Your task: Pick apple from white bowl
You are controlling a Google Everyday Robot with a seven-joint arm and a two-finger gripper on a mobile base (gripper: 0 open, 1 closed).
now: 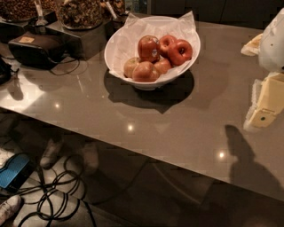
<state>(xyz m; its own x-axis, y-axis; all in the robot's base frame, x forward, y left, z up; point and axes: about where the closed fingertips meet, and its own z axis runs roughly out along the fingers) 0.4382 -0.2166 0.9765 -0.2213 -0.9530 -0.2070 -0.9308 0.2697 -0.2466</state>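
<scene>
Grey-brown and glossy, the tabletop point(88, 99) runs across the view with small spots of light reflected in it, and dark floor lies below its near edge. At the far left, a black boxy device point(37, 48) sits on the tabletop, with clear jars of nuts point(80, 12) behind it on dark stands. On the floor below, a blue object point(13, 170) lies beside loops of black cable point(57, 197), and a pale shoe point(50, 154) shows near them. Toward the middle, the white bowl point(148, 84) stands on the tabletop, lined with crinkled white paper point(126, 37) and casting a dark shadow in front. The apple point(148, 48) sits on top of the pile in the bowl, deep red, its small pale sticker facing the camera. Just right of it lie two glossy red apples point(179, 52) with stem dimples, and paler yellow-brown apples point(145, 72) rest below and in front. At the far right edge, well apart from the bowl, the end effector point(267, 103) hangs over the tabletop, pale yellow and white, touching no fruit; it is wide open. Its shadow point(242, 150) falls on the tabletop nearby.
</scene>
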